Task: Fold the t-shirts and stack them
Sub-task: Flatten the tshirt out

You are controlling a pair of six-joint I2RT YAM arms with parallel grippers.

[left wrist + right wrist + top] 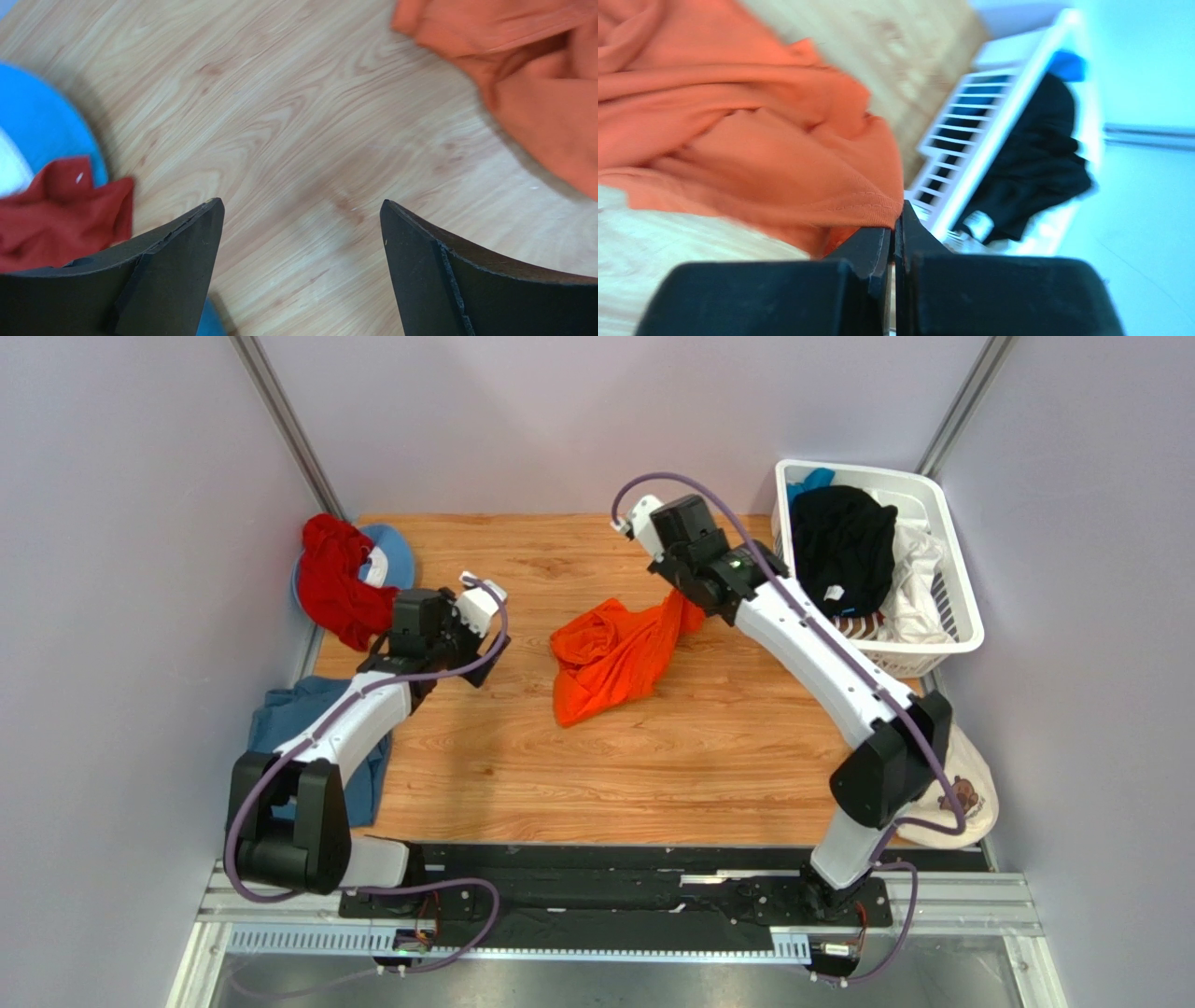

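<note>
right pincer (898, 218) clenched on bright orange cloth t-shirt (613, 658) by its hem | long axis trailed diagonally from it | left pincer (300, 206) released

The crumpled t-shirt (615, 658) lies in the middle of the table (730, 756), and my right pincer (896, 227) pinches its far right corner. Further right, at the far corner, the basket (961, 616) holds more t-shirts (842, 539) heaped inside. My left pincer (302, 206) hangs wide to the left of the crumpled one, not touching it. Far left sits a bunched garment (337, 581), and another t-shirt (278, 717) lies at the near left edge, under my left arm (351, 728).
</note>
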